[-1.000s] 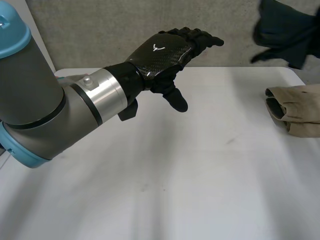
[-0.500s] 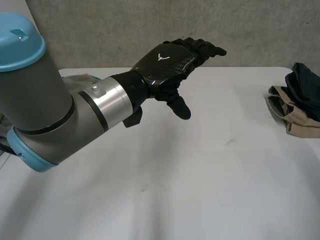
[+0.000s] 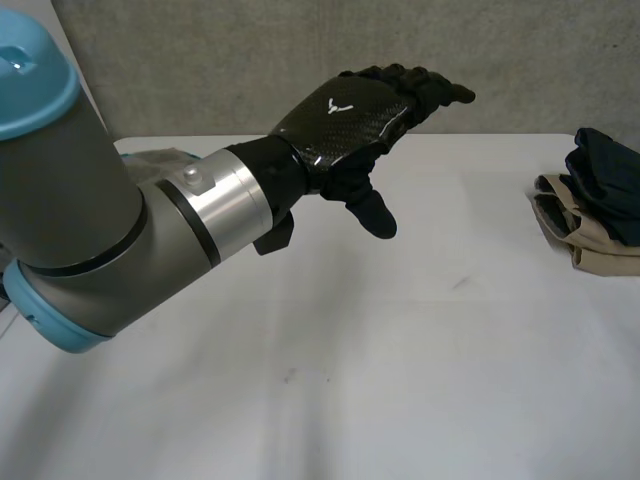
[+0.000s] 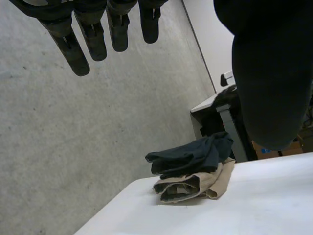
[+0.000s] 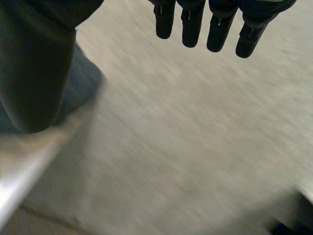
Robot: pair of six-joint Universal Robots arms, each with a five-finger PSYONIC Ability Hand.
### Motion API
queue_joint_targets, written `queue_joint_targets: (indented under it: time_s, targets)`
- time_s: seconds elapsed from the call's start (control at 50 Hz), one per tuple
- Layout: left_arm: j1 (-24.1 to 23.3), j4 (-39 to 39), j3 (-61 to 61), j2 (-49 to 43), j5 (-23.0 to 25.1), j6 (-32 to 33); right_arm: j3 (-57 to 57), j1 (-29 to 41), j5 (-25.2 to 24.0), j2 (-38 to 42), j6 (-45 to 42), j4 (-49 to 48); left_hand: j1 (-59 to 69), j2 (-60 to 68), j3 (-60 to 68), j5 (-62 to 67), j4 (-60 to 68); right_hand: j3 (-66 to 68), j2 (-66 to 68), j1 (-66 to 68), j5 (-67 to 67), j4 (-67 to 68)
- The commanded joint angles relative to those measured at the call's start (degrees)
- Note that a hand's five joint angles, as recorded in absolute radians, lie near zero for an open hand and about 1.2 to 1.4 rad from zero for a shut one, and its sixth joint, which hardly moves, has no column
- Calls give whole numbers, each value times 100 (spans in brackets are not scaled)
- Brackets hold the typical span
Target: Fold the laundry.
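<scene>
My left hand [image 3: 345, 118] hovers open above the back middle of the white table [image 3: 420, 340], fingers straight and thumb hanging down, with nothing in it. In its wrist view the straight fingers [image 4: 78, 46] and thumb [image 4: 271, 73] frame the laundry pile. A folded beige garment [image 3: 590, 245] lies at the table's right edge with a crumpled dark navy garment [image 3: 612, 180] on top of it; the navy garment [image 4: 193, 155] and the beige garment [image 4: 193, 185] also appear past the left hand. My right hand [image 5: 217, 22] is open and empty, with its fingers straight.
A grey concrete wall [image 3: 250, 60] runs behind the table. A dark stand [image 4: 227, 110] is beyond the table's far corner near the pile. A bit of grey-blue cloth [image 3: 160, 158] peeks out behind my left forearm.
The dark navy garment, up in the air at the far right a second ago, has come down onto the beige garment. My left hand has drifted slightly right.
</scene>
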Motion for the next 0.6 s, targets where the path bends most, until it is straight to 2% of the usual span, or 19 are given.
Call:
queue_joint_targets:
  time_s: [0.02,0.06,0.1,0.12,0.18,0.2,0.24,0.26,0.28,0.32,0.34,0.36,0.42,0.44,0.54,0.6]
  targets:
    - [83,17,47,245,-81,9,-360,-169,1954,-554,-1293,-31,238,14,63,-104,5,-230,-227,-308,-249,-224]
    - [180,26,117,359,-431,9,-317,128,2123,-659,-1311,-529,238,15,63,-103,5,-230,-227,-308,-249,-224]
    - [311,43,152,421,-818,27,-176,410,2089,-870,-1259,-971,238,15,63,-103,5,-230,-227,-308,-249,-224]
    - [477,69,161,465,-1246,97,-89,568,2036,-1028,-1223,-1173,221,-2,47,-120,-12,-230,-227,-308,-249,-224]
    - [786,148,205,457,-1794,159,447,1166,1641,-1792,-881,-1876,204,-19,30,-137,-29,-230,-227,-308,-249,-224]
    - [1030,201,231,430,-2082,272,588,1289,1501,-1959,-767,-2017,204,-19,30,-137,-29,-230,-227,-308,-249,-224]
    - [1225,245,232,404,-2243,465,1045,1711,1035,-2355,-389,-2343,221,-2,46,-120,-12,-230,-227,-308,-249,-224]
    - [1418,263,232,352,-2330,788,1194,1869,868,-2469,-275,-2422,221,-2,46,-120,-12,-230,-227,-308,-249,-224]
    - [1515,263,232,299,-2366,992,1500,2210,588,-2697,-100,-2580,238,15,63,-103,5,-230,-227,-308,-249,-224]
    - [1735,280,205,141,-2402,1448,1862,2572,358,-2883,7,-2677,255,31,80,-86,22,-230,-227,-308,-249,-224]
    - [1980,315,197,-86,-2428,1938,2029,2739,253,-2962,42,-2713,255,31,80,-86,22,-230,-227,-308,-249,-224]
    - [2112,342,196,-210,-2437,2160,2361,3045,69,-3067,34,-2765,238,15,63,-103,5,-230,-227,-308,-249,-224]
    - [2630,517,205,-762,-2437,2941,2811,3504,-12,-3112,-106,-2845,238,15,63,-103,5,-230,-227,-308,-249,-224]
    - [2737,570,231,-913,-2437,3067,3074,3784,-12,-3086,-264,-2836,238,15,63,-103,5,-230,-227,-308,-249,-224]
    - [3335,1088,486,-1959,-2279,3595,3673,4322,14,-2963,-721,-2766,255,31,80,-86,22,-230,-227,-308,-249,-224]
    - [3590,1440,741,-2644,-1911,3771,3999,4472,40,-2726,-976,-2739,272,48,97,-70,39,-230,-227,-308,-249,-224]
